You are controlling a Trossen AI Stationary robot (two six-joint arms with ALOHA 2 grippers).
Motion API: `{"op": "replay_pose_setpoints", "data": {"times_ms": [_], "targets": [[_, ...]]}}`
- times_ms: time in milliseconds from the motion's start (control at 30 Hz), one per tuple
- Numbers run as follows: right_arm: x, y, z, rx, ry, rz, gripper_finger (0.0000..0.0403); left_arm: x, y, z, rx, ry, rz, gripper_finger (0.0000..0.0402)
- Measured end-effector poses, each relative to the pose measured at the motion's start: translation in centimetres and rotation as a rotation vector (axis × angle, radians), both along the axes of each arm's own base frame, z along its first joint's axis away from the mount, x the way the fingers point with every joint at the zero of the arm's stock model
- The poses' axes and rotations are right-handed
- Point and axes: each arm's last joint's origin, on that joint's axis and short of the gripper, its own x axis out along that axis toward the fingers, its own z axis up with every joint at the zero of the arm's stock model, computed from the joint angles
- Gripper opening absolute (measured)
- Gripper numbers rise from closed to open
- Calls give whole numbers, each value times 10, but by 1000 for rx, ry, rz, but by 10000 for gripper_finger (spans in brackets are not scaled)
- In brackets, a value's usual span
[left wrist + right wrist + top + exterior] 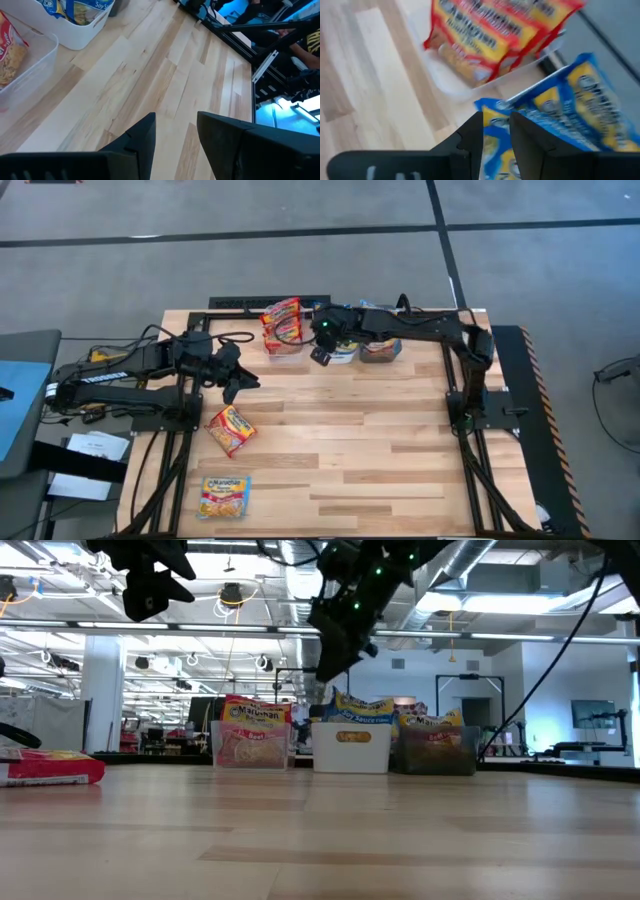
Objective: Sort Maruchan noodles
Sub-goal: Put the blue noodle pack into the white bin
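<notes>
Two Maruchan packets lie flat on the table: one [231, 429] near the left arm, which is the packet in the low view, one [224, 496] by the near left corner. Red packets [283, 320] stand in the clear bin [287, 350], blue ones [590, 100] in the white bin [352, 748], and yellow-orange ones [430, 725] in the dark grey bin [435, 755]. My right gripper [496, 135] hangs above the white bin, narrowly open and empty [328, 665]. My left gripper [176, 132] is open and empty, raised over bare table [238, 385].
The three bins stand in a row along the far edge, between the arms' bases. Black frame rails run along the left, right and far sides. Bare wood fills the middle and right of the table. Beyond the table's left edge lie papers and a grey surface.
</notes>
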Motion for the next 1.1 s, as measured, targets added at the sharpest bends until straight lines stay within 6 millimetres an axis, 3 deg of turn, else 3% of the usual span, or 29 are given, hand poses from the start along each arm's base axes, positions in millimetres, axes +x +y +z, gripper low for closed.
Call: {"op": "replay_pose_setpoints", "data": {"times_ms": [367,567,867,1100], "targets": [[-24,-20,1,36,108,-134,121,0,0,0,0,2,1,130],[-21,-15,1,72,89,-104,121,0,0,0,0,1,1,130],[-8,-15,-32,115,160,-83,121,0,0,0,0,-1,1,130],[3,-6,-34,88,120,-38,121,0,0,0,2,0,2,130]]}}
